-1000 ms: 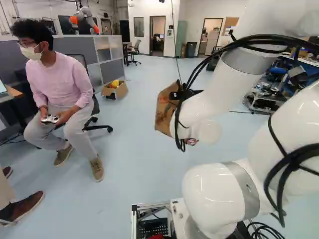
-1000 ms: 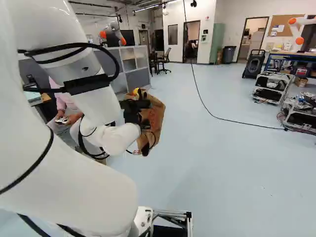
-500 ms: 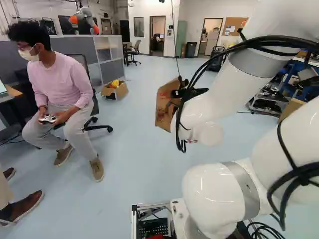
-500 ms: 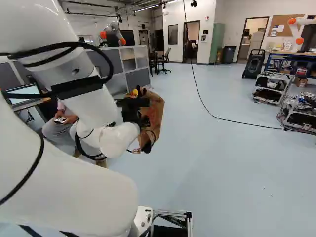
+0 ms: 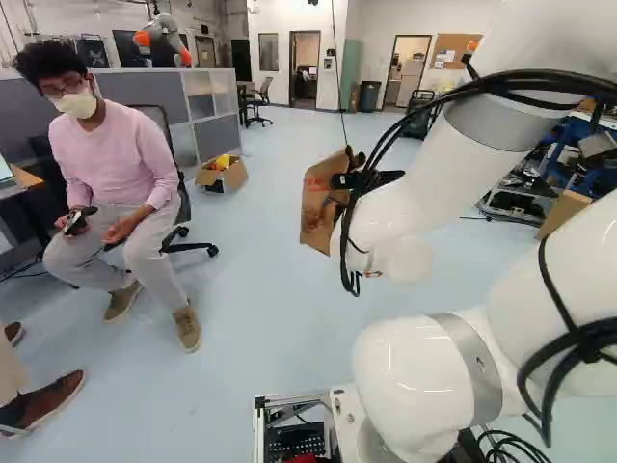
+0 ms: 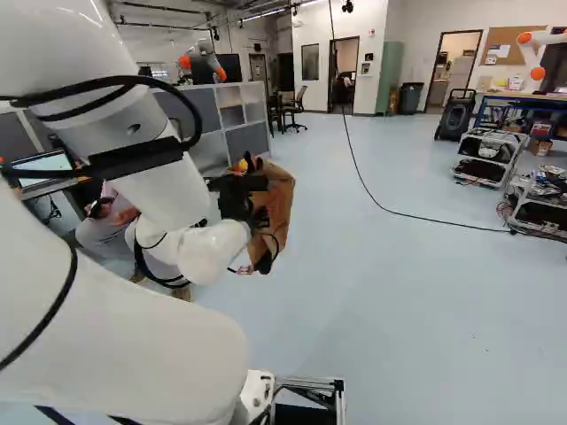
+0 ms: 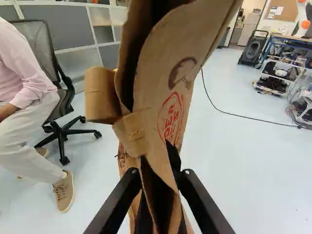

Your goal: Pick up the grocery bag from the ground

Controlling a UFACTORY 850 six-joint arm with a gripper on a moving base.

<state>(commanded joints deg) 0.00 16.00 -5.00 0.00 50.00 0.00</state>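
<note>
The black gripper (image 6: 252,214) had the brown paper grocery bag (image 7: 170,105) pinched between its two fingers, one on either side of the crumpled paper. The bag stood out ahead of the fingers, its edges curled and folded, with red print on the side. In both base views it was tilted at the end of the white arm (image 5: 415,193), partly behind the wrist, and it looked to hang above the floor (image 6: 399,292).

Beyond it, in the left base view, an open cardboard box (image 5: 222,177) with something yellow inside sat on the floor, near an office chair (image 7: 36,58) on casters. A gray partition (image 5: 164,99) ran behind them, and another robot (image 5: 166,40) with orange joints rose past it. At the right of the right base view, a black wheeled case (image 6: 455,117) stood near a metal-framed cart (image 6: 485,158), and a thin black cable (image 6: 390,211) trailed across the floor. Farther back, a dark trash bin (image 6: 410,97) stood by a doorway.
</note>
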